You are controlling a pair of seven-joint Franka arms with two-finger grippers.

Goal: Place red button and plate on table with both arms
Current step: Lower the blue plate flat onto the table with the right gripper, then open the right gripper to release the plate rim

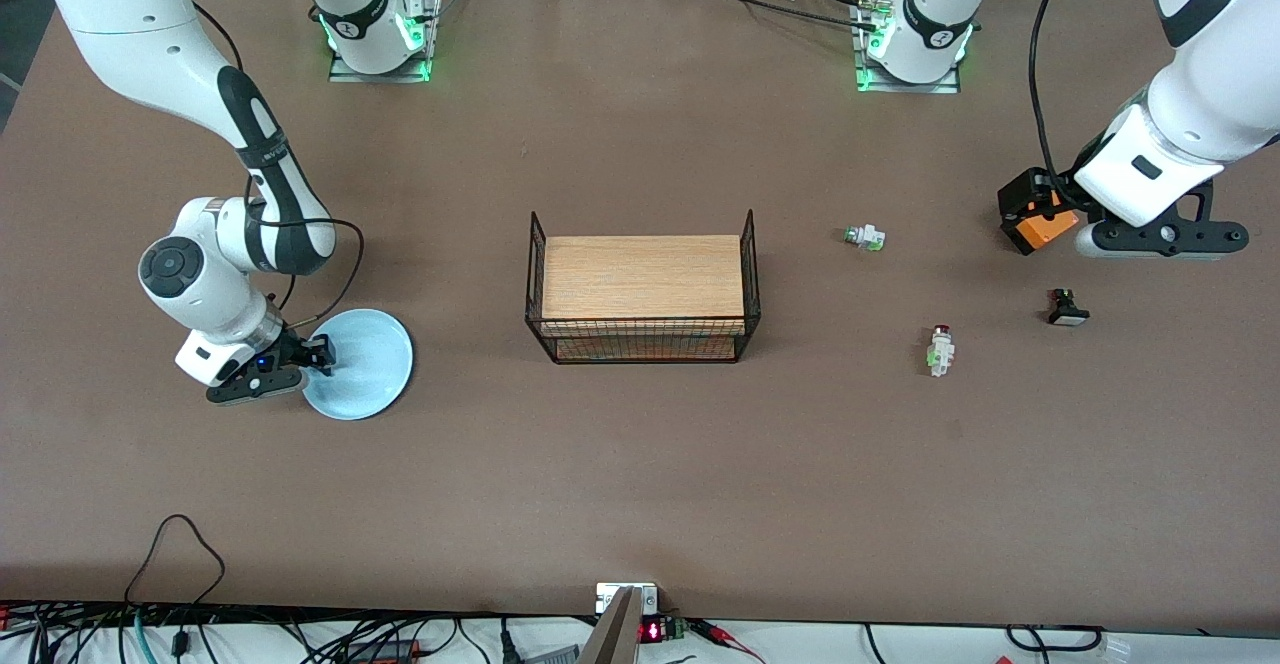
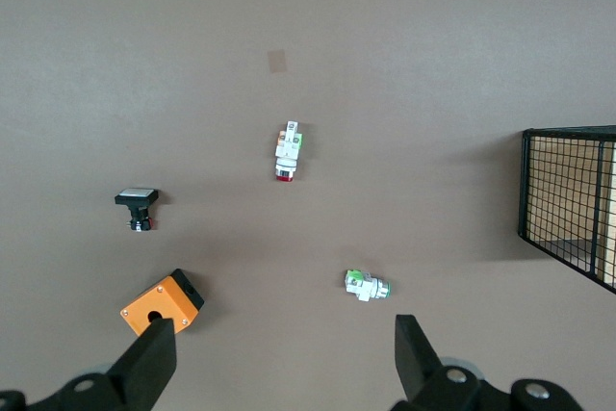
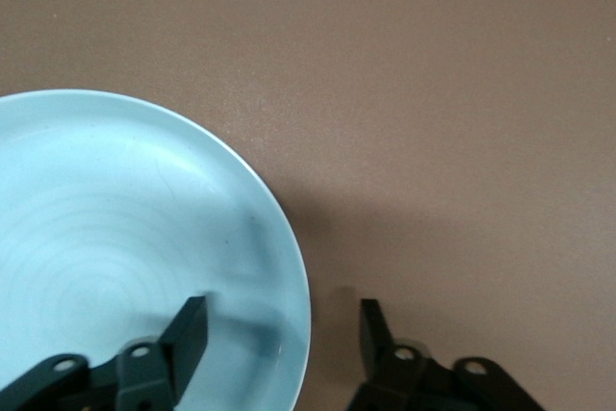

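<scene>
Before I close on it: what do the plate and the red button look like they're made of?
The plate looks like glazed ceramic or smooth melamine: pale blue, with a soft sheen and faint concentric rings; I can't tell which. The red button looks like moulded plastic: a matte white blocky body with a dark red cap and a green mark. The right gripper straddles the plate's rim, open.

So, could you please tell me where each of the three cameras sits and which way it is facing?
Front view: high across the table, facing both arms' bases; shows the shelf, the plate and both arms.
Left wrist view: on the left arm's wrist, looking down past the open left gripper at the red button.
Right wrist view: on the right arm's wrist, looking down; the open right gripper straddles the plate's rim.
Shared: front and left wrist views both show the red button and shelf.
</scene>
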